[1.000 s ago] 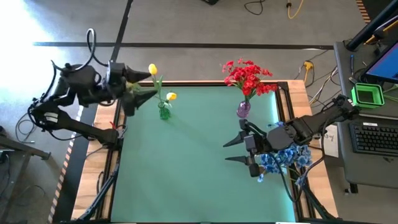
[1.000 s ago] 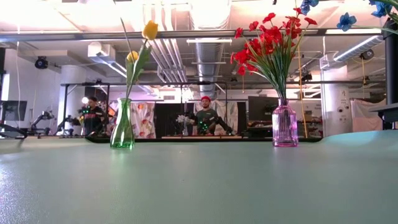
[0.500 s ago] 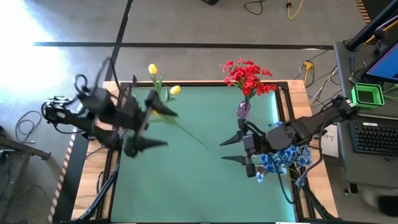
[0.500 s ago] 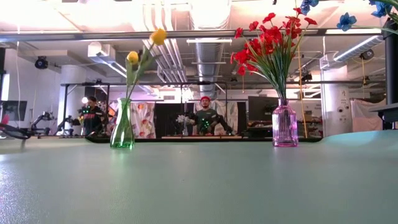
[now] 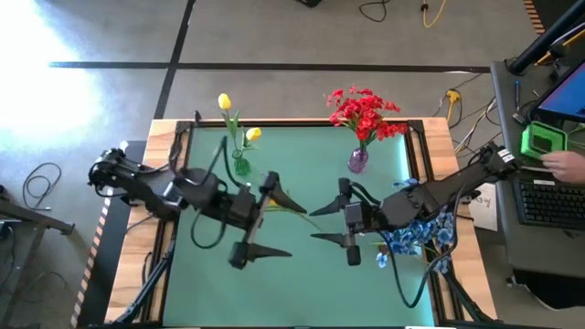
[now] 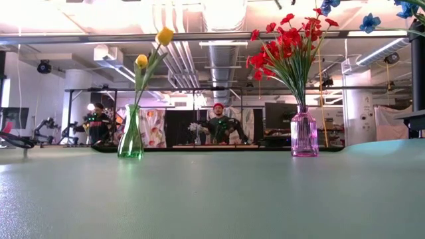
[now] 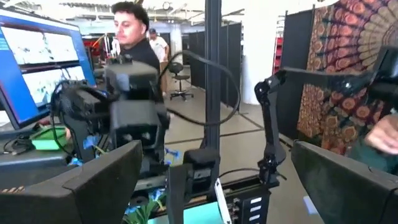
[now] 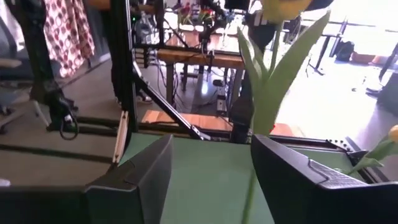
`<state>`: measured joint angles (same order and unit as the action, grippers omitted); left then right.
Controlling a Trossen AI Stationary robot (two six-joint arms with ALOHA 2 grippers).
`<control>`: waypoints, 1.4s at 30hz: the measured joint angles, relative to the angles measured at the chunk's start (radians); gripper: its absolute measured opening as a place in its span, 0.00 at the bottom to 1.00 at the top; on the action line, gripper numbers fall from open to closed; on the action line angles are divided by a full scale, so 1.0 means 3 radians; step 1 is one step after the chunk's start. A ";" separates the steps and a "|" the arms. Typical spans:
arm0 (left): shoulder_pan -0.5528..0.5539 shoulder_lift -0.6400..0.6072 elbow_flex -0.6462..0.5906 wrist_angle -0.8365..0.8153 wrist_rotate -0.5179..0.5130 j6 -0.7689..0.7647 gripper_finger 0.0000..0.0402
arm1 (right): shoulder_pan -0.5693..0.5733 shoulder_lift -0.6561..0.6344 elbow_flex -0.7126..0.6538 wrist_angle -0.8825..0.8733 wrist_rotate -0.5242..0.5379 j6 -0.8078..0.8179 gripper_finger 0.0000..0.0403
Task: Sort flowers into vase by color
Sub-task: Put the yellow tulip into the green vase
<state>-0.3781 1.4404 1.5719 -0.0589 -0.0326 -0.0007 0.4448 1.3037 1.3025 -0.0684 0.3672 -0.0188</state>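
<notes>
The table [image 5: 302, 274] carries a matt green mat with a fine pebbled grain in the low view; pale bare wood shows along its far edge and right edge, outside a black frame that looks like metal. At the far edge the green vase [image 6: 131, 136] and the purple vase [image 6: 304, 135] are clear, glossy glass. The red flowers [image 6: 290, 41] and the yellow flowers [image 6: 154, 48] look like cloth or plastic. The right gripper's fingers [image 8: 140, 174] are dark, matt, smooth plastic.
</notes>
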 joint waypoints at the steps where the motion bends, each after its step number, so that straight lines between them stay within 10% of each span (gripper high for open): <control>1: -0.0008 0.0035 0.0000 0.0021 0.0011 0.0017 0.99 | 0.0000 -0.0003 0.0000 0.0027 0.0000 0.0017 0.52; 16: -0.0043 0.0381 -0.0177 0.0821 0.0344 0.0031 0.99 | -0.0008 0.0186 -0.0001 0.0201 0.0001 0.0226 0.71; 31: -0.0091 0.0489 -0.0181 0.1362 0.0345 -0.0216 0.99 | -0.0020 0.0197 -0.0001 0.0156 0.0000 0.0190 0.06; 42: -0.0079 0.0490 -0.0182 0.1444 0.0345 -0.0141 0.99 | -0.0016 0.0197 -0.0001 0.0071 -0.0155 0.0191 0.03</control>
<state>-0.4019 1.5875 1.5173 0.3744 0.0710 -0.0431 0.4400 1.3628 1.3022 -0.0471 0.3207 0.0383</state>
